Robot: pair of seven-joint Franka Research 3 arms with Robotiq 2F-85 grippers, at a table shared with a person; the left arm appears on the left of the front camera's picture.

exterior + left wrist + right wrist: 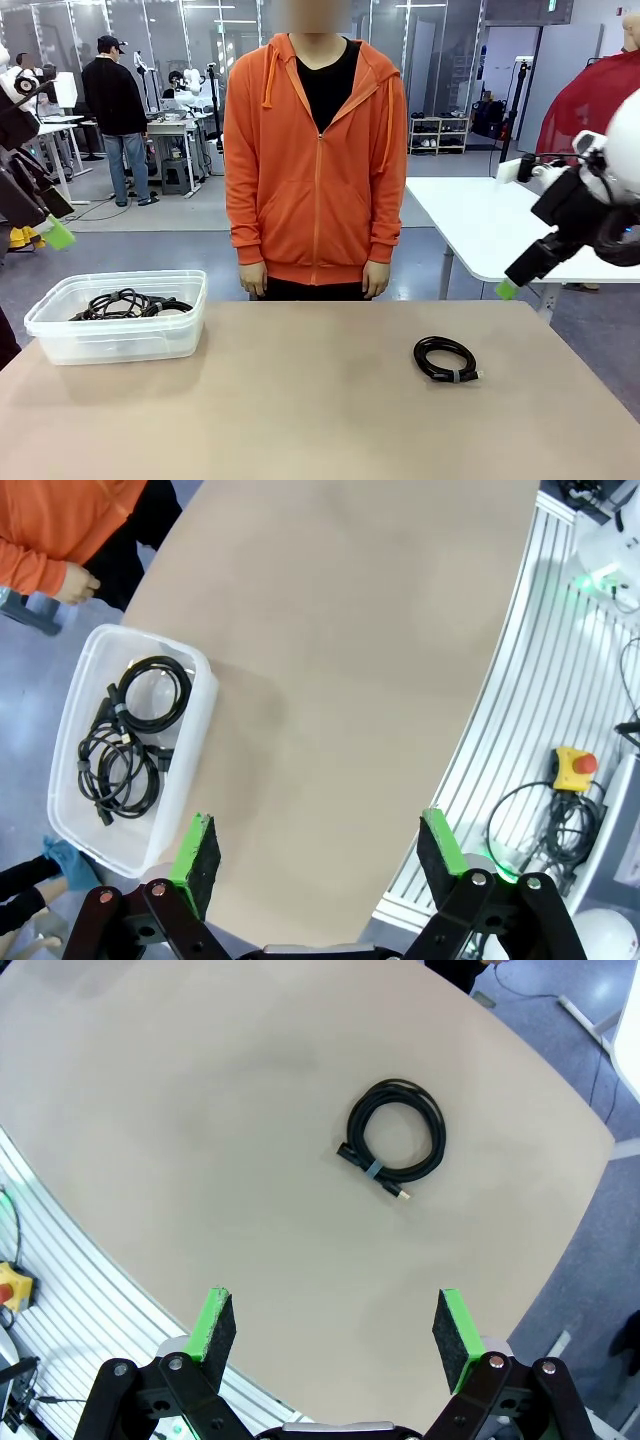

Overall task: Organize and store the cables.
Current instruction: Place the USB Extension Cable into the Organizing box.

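Black and coiled, the loose cable [446,359] lies on the surface's right half, nearer the right hand [337,1327], which hovers above it, fingers apart and empty.

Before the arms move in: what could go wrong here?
1. The loose cable lies flat on the table; thin cords may slip between the pads, or fingertips may scrape the tabletop.
2. Its plug end sticks out past the band, so it could uncoil or snag when lifted.
3. The bin already holds tangled cables, and the person stands close to the far edge, near any crossing path.
Both the left gripper and right gripper are open, holding nothing.
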